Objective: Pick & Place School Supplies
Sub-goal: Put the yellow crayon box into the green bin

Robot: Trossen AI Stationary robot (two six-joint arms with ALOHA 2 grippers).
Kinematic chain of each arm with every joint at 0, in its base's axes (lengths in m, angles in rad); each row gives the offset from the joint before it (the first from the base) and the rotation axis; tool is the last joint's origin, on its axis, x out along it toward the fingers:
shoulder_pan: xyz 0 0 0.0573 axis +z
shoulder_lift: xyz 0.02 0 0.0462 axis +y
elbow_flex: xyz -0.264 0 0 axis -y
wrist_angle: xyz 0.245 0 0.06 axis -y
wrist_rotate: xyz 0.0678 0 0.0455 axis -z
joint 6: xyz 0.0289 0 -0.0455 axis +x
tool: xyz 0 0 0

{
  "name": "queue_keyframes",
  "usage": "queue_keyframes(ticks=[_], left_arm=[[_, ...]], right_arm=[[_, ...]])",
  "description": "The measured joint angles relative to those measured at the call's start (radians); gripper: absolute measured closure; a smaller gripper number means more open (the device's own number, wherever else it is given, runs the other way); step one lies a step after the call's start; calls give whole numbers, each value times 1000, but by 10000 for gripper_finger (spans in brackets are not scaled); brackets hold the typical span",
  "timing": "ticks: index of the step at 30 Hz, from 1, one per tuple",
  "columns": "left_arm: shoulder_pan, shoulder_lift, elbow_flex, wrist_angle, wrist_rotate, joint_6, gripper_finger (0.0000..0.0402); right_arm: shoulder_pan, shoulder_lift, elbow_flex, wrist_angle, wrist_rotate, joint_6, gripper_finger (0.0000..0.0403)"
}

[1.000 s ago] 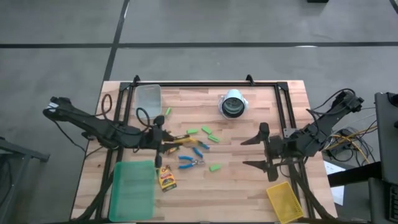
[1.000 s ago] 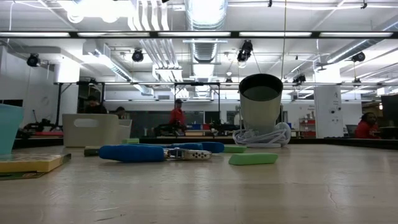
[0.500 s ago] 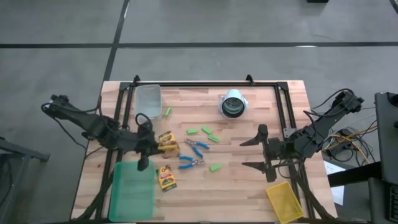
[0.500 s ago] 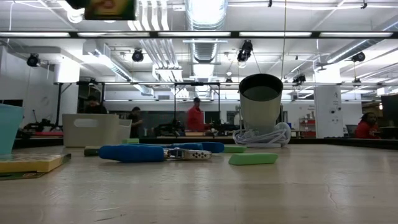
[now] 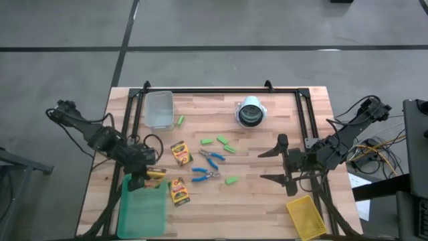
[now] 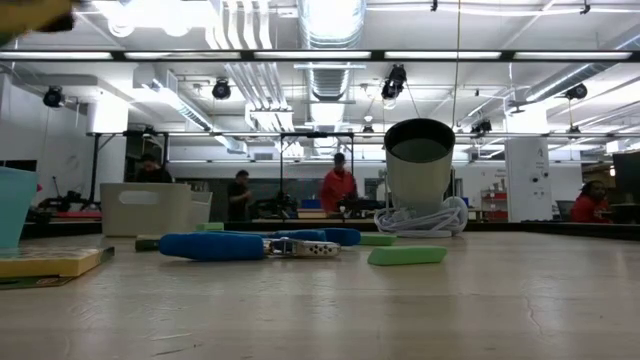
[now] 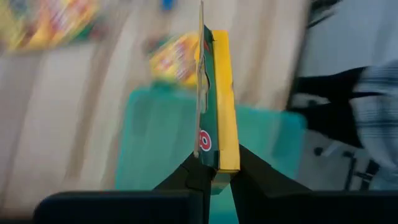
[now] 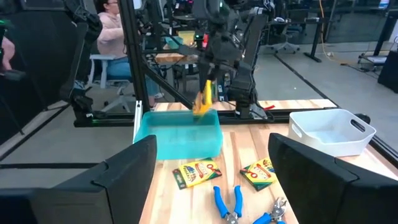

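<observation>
My left gripper (image 5: 148, 175) is shut on a yellow-and-green crayon box (image 7: 217, 93), above the far edge of the flat green tray (image 5: 140, 207). The right wrist view shows that box (image 8: 203, 98) high over the tray (image 8: 180, 134). Two more crayon boxes (image 5: 180, 152) (image 5: 178, 192) lie flat on the table. Two blue-handled pliers (image 5: 212, 157) (image 5: 204, 175) and several light-green erasers (image 5: 222, 141) lie mid-table. My right gripper (image 5: 273, 165) is open, right of them, touching nothing. My left gripper pinches the crayon box between its two fingers (image 7: 186, 177) near one end (image 7: 215, 163), one finger on each broad face. The box stands edge-on to the wrist camera and reaches away from the fingers. It is lifted clear, over the tray.
A clear bin (image 5: 160, 108) and a lone eraser (image 5: 180, 120) sit at the far left. A cup with a coiled cord (image 5: 251, 112) stands far centre. The small yellow bin (image 5: 302, 214) is at the near right. Dark frame rails run along the table's sides.
My left gripper has moved from mid-table toward the near-left corner, swinging round and carrying one crayon box lower, to above the tray's far edge. Another crayon box stays where the gripper was. My right arm has kept still.
</observation>
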Motion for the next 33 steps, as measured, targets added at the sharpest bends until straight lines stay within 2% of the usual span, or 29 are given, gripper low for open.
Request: queue_keyframes(ticks=[7,9,13,17,24,29,33], left_arm=[[-20,14,-52,-46,22,-78,359],[-20,21,-78,-49,42,-146,359],[-20,44,-140,-35,157,-316,351],[-25,69,-215,81,303,-349,351],[-32,113,-313,380,348,-349,350],[-32,137,-319,413,431,-380,351],[-33,139,-325,413,435,-384,346]], right_arm=[[0,0,0,0,0,-2,94],[0,0,0,-1,0,-1,97],[0,0,0,-1,0,0,102],[0,0,0,-8,1,-3,106],[0,1,0,-10,0,-3,99],[0,1,0,-10,0,0,92],[0,1,-1,-11,0,0,93]])
